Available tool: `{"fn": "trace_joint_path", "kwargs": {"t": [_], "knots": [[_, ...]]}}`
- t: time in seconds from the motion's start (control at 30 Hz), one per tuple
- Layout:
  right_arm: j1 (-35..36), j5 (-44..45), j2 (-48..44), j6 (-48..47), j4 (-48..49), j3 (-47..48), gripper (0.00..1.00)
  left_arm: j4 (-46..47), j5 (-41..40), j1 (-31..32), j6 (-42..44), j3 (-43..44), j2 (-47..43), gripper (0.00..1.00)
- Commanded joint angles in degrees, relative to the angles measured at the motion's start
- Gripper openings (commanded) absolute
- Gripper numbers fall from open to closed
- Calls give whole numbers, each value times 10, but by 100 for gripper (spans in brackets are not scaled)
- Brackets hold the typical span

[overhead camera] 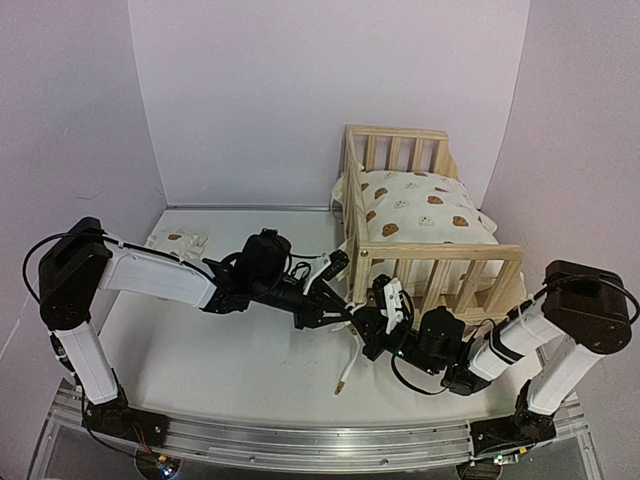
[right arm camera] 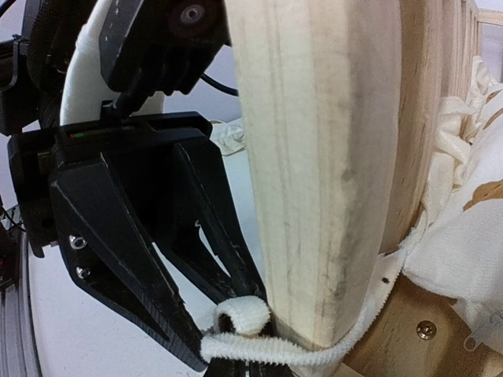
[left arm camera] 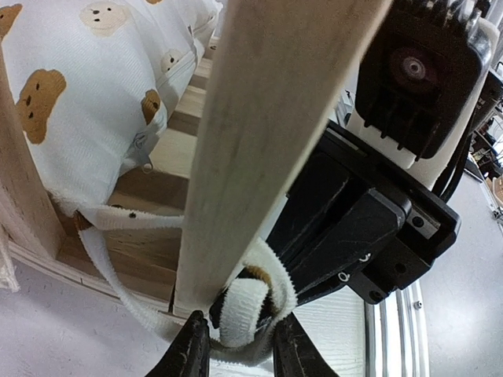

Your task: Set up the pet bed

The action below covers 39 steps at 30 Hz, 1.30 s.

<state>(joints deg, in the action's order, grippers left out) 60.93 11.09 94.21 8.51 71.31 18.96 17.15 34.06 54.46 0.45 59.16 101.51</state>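
The pine pet bed frame (overhead camera: 440,252) stands at the back right with the bear-print cushion (overhead camera: 420,205) inside. Its small pillow (overhead camera: 178,241) lies apart at the back left. Both grippers meet at the frame's near-left corner post (left arm camera: 259,141). A cream tie (left arm camera: 244,310) from the cushion wraps the post's foot and curls into a loop. My left gripper (left arm camera: 240,352) is part open around that loop, one finger on each side. My right gripper (right arm camera: 255,371) is shut at the post's foot (right arm camera: 314,236), where the taut tie strand (right arm camera: 267,353) crosses its tips.
Another tie strand (overhead camera: 346,372) trails loose over the white table (overhead camera: 230,370) in front of the grippers. The right arm's black wrist (left arm camera: 354,228) crowds the post from the right. Purple walls close in on the left, back and right.
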Motion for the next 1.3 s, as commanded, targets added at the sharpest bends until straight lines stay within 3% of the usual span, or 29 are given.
{"fn": "trace_joint_path", "kwargs": {"t": [0.0, 0.13, 0.33, 0.4, 0.77, 1.03, 1.2, 1.27], "knots": [[-9, 8, 0, -8, 40, 9, 0, 5, -16, 1, 8, 49, 17, 27], [-9, 3, -1, -11, 40, 6, 0, 6, -10, 1, 2, 57, 24, 21], [-9, -6, 3, -11, 40, 5, 0, 5, -39, 3, 5, 54, 10, 2], [-9, -8, 4, -11, 40, 8, 0, 5, -44, 3, 3, 55, 10, 1], [-9, -3, 3, -7, 34, 19, 0, 5, 2, 15, -31, 80, 34, 20], [-9, 18, -5, -8, 28, 13, 0, 4, -56, 10, -57, 8, -68, 42], [-8, 12, -5, -14, 28, 12, 0, 4, -62, 1, -90, 14, -89, 44], [-8, 11, -5, -14, 27, 12, 0, 4, -52, -2, -91, 29, -79, 38]]}}
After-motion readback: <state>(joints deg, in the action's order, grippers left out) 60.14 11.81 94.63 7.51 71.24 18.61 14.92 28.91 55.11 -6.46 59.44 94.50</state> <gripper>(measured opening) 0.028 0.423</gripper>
